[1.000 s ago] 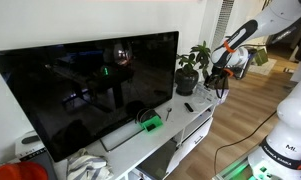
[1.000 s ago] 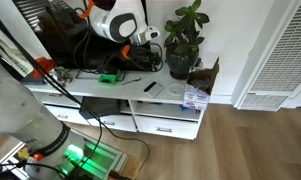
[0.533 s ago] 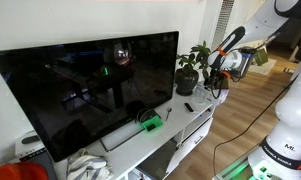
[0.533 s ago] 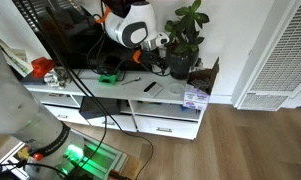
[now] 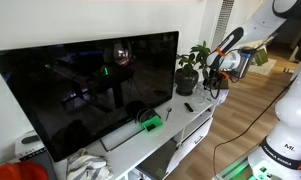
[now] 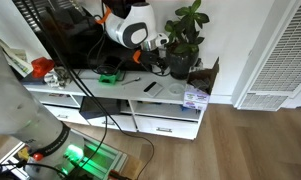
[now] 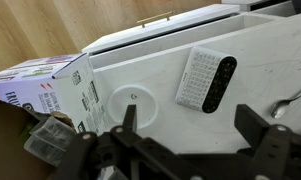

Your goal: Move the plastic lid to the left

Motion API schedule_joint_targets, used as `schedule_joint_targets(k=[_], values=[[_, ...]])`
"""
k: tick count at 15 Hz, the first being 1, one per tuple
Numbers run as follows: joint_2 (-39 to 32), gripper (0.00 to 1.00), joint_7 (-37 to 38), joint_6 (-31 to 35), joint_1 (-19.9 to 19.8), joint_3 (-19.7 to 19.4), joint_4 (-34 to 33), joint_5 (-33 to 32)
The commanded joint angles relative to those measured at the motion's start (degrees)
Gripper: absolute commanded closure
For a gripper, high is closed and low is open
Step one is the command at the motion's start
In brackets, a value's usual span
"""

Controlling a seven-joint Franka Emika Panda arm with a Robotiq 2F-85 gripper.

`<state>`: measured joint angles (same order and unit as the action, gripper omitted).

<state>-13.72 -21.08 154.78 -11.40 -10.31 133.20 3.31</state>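
The plastic lid (image 7: 133,103) is a round white disc lying flat on the white cabinet top (image 7: 250,55). In the wrist view my gripper (image 7: 190,125) is open and empty above the cabinet. Its left finger is over the lid's near edge and its right finger is well to the right. In both exterior views the gripper (image 5: 212,72) (image 6: 166,52) hangs over the cabinet end beside the potted plant (image 5: 189,70) (image 6: 183,40). I can faintly make out the lid in the exterior views.
A white and black remote (image 7: 206,78) lies just beside the lid. A printed cardboard box (image 7: 40,90) (image 6: 197,95) stands at the cabinet's end. A large TV (image 5: 90,85) and a green object (image 5: 150,124) fill the rest of the cabinet top.
The arm moved toward the plant and lowered over the cabinet end between one second and half a second ago. Since then it has kept moving slowly.
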Motion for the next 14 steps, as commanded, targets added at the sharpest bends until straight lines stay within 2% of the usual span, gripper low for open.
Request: schedule_joint_targets(k=[1,7,14], values=[[-7.37,0.00,2.19,0.91,-1.66,2.33,-5.58,1.42],[-19.74,0.00,3.51,6.05,-5.24,6.65,-14.24,2.29],[-31.66,0.00,5.48,5.47,-8.17,8.65,-26.03,1.25]])
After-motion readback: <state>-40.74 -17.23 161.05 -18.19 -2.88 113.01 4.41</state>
